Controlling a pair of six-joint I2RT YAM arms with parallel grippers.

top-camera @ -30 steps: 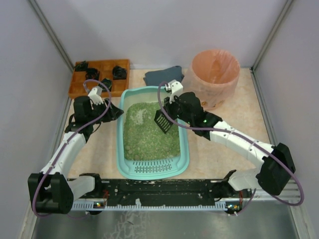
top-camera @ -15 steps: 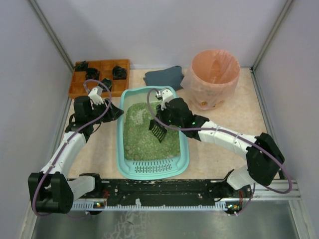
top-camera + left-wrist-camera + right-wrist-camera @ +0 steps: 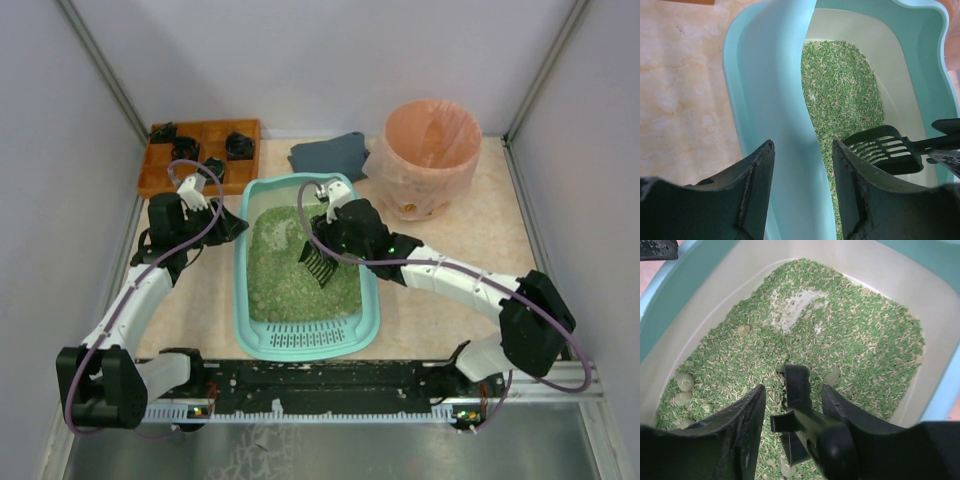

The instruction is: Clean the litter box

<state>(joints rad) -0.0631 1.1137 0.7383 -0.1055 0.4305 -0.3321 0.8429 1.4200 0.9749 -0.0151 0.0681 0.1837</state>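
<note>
The light teal litter box (image 3: 241, 290) lies mid-table, green litter (image 3: 300, 270) inside and a slotted grille at its near end. My left gripper (image 3: 228, 222) straddles the box's far left rim. In the left wrist view its fingers stand apart on both sides of the teal wall (image 3: 775, 75), so the left gripper (image 3: 802, 145) is part open. My right gripper (image 3: 322, 240) hangs over the litter. A black slotted scoop (image 3: 320, 262) rests with its head in the litter. In the right wrist view the scoop handle (image 3: 815, 425) stands loose between the open fingers of the right gripper (image 3: 792, 390). Pale clumps (image 3: 684, 381) dot the litter (image 3: 855, 340).
A round bin lined with a pink bag (image 3: 432, 150) stands at the back right. A dark cloth (image 3: 330, 155) lies behind the box. A brown wooden tray (image 3: 200, 150) with black pieces sits at the back left. Grey walls close in on both sides.
My right arm lowered the scoop over the litter. Its jaws, shut on the handle before, now stand apart. The left arm has not moved.
</note>
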